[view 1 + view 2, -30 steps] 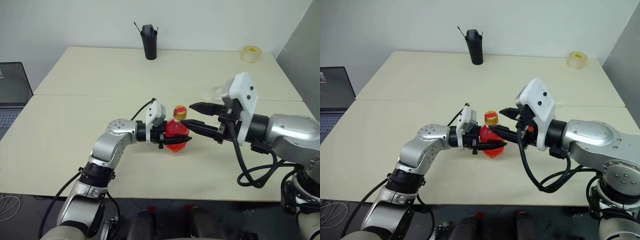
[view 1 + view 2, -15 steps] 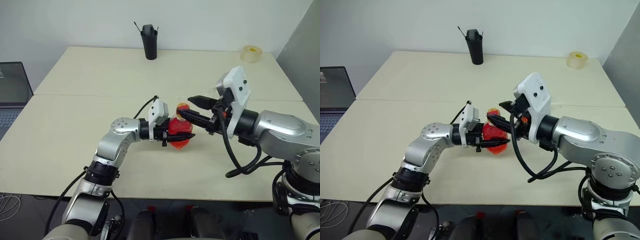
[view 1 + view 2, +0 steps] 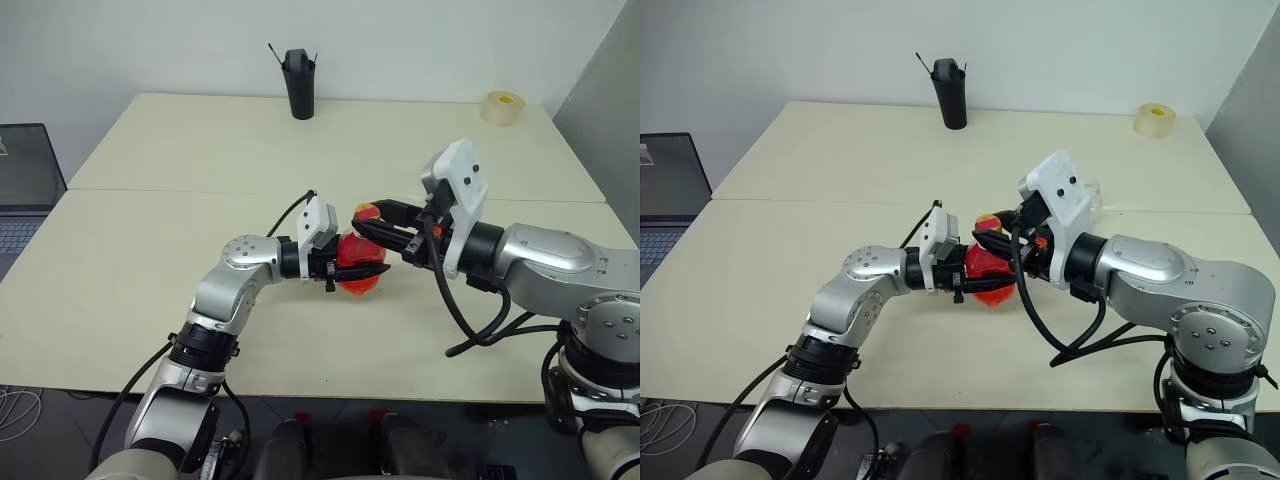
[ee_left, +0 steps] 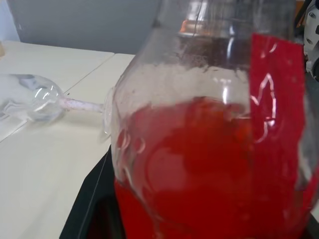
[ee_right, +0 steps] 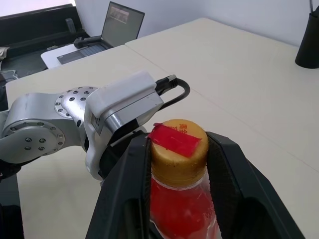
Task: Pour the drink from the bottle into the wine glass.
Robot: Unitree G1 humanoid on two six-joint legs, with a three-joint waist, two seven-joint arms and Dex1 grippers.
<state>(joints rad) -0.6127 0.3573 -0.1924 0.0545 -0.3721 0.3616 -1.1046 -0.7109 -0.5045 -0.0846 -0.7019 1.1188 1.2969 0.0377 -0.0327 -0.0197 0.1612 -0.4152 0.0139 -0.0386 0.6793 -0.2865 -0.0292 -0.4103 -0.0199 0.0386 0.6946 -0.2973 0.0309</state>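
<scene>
So the big cream table (image 3: 150, 250) has everything bunched near its front middle, with a tall black cup (image 3: 298, 85) and a roll of tape (image 3: 501, 106) way off at the far edge. The left gripper (image 3: 345, 270) comes in level from the left side and is clamped around the fat belly of the bottle (image 3: 358, 262), holding it upright just above the tabletop with the red drink (image 4: 209, 169) sitting in the lower part. The right gripper (image 5: 177, 149) reaches in from the right and its two black fingers sit either side of the yellow cap (image 5: 178, 142), hugging it, so I'd call that a grip on the cap, or about as near as it gets. Key bit: the bottle's long axis is vertical and the cap is right between the right fingers, so I reckon unscrewing is the job in hand and the pour hasn't started. The wine glass (image 4: 37, 99) is lying on its side on the table just behind the right wrist, stem pointing toward the bottle, so it'd need standing up first.
</scene>
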